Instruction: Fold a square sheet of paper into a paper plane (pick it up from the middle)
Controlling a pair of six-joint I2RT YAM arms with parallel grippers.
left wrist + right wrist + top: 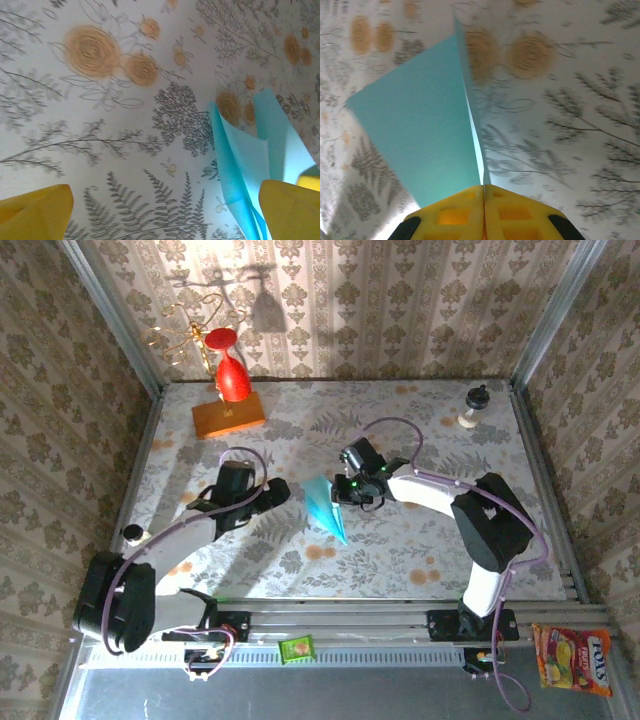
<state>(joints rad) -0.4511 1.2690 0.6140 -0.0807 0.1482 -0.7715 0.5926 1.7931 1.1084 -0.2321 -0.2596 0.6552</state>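
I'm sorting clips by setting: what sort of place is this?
Probably a staged robot test cell, not a home: wallpapered panels in a metal frame enclose a floral-covered table, with a left arm and right arm mounted on its near rail.

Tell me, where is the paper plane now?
In the top view, the paper plane is at the table centre, pinched by the right gripper, with the open left gripper beside it.
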